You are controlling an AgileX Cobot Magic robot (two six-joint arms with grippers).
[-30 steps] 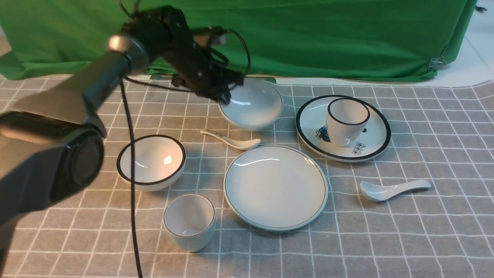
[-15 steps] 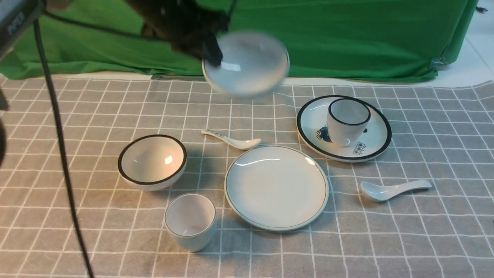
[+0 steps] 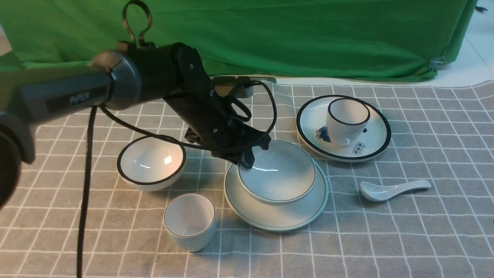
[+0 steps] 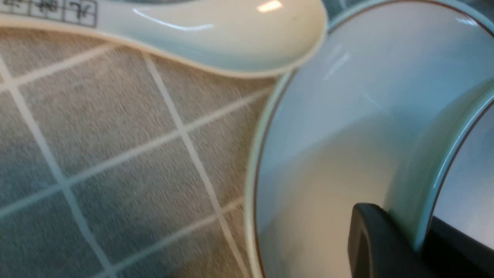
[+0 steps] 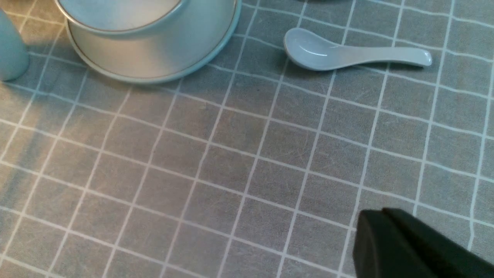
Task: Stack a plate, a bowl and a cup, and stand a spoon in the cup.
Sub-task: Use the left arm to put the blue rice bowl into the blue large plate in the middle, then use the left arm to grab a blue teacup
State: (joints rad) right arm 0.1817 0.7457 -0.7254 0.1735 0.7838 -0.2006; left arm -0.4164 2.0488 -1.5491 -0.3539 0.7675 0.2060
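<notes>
The pale bowl (image 3: 278, 173) sits in the middle of the thin-rimmed plate (image 3: 278, 221). My left gripper (image 3: 247, 162) is shut on the bowl's left rim. In the left wrist view one finger (image 4: 370, 239) lies outside the bowl's wall (image 4: 424, 166) and the other inside it, above the plate (image 4: 316, 135). The handleless cup (image 3: 189, 220) stands empty to the front left of the plate. To the plate's right the plain spoon (image 3: 393, 190) lies flat on the cloth. My right gripper (image 5: 372, 222) is shut and empty, hovering over the cloth nearer than the spoon (image 5: 347, 54).
A black-rimmed bowl (image 3: 151, 162) stands left of the plate. At the back right a black-rimmed plate (image 3: 343, 150) carries a printed cup (image 3: 347, 120). The spoon with a marked handle (image 4: 216, 34) lies just behind the plate, hidden by my left arm in the front view.
My left gripper lifted the bowl from the back of the table, carried it forward and lowered it onto the plate. The other dishes stayed put.
</notes>
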